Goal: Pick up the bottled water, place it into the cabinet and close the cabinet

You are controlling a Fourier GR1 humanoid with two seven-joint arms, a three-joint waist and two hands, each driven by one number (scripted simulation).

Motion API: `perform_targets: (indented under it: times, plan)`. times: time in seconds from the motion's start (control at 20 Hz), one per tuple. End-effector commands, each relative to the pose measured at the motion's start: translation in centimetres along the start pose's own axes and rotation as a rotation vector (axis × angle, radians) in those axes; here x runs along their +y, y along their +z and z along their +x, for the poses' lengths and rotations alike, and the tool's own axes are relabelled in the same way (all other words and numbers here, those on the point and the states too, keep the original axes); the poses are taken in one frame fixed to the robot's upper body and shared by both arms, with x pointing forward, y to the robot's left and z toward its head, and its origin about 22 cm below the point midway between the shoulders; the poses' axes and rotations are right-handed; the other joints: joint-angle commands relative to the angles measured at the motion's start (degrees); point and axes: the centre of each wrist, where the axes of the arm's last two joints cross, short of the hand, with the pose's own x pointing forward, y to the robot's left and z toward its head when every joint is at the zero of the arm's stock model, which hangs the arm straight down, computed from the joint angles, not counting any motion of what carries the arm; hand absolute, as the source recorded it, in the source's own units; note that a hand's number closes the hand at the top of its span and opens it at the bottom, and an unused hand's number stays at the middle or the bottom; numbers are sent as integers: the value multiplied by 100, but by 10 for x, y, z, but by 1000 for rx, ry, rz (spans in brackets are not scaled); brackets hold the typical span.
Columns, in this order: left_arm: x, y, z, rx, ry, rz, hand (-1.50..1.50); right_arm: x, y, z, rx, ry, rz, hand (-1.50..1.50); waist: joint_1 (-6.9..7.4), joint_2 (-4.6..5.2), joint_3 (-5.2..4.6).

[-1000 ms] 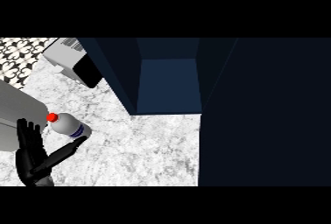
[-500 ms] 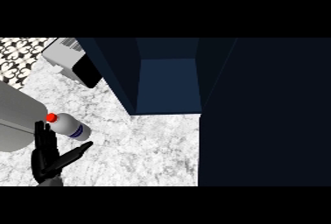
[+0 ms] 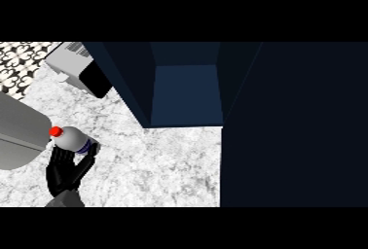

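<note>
Left hand with fingers and thumb clasping the base of the bottle, red cap pointing away from the hand, marbled table beneath, open cabinet beyond, to its right

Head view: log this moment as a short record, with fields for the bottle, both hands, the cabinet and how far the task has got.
bottled water: on the counter, far left, red cap showing
left hand: right against the bottle's near side; grasp unclear
right hand: not in view
cabinet: open, inside showing, ahead and right of the bottle
counter: white marbled top
task stage: bottle not yet in the cabinet
</note>
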Motion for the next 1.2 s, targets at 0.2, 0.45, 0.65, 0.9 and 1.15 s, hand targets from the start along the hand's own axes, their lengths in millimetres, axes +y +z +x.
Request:
perform_targets:
  times: [0.2, 0.45, 0.65, 0.9, 1.15]
  plan:
    - [-9, -7, -7, -21, 130, 15, 150, 3, -1, 29, -35, -4, 5, -150, -2, 18, -3]
    - [-21, -11, -7, -23, 154, -31, 150, -2, 2, 15, -51, 4, 12, -150, 16, -1, 5]
    - [-41, 15, -22, 12, 158, -233, 150, 9, -3, 23, -39, -4, -9, -150, 69, -7, 6]
    - [-61, 58, -40, 84, 181, -478, 150, 1, 6, 18, -25, -11, -9, -150, 77, -53, 20]
    - [-84, 49, -35, 103, 239, -528, 150, 0, 2, 21, -26, -17, 15, -150, 93, -40, 15]
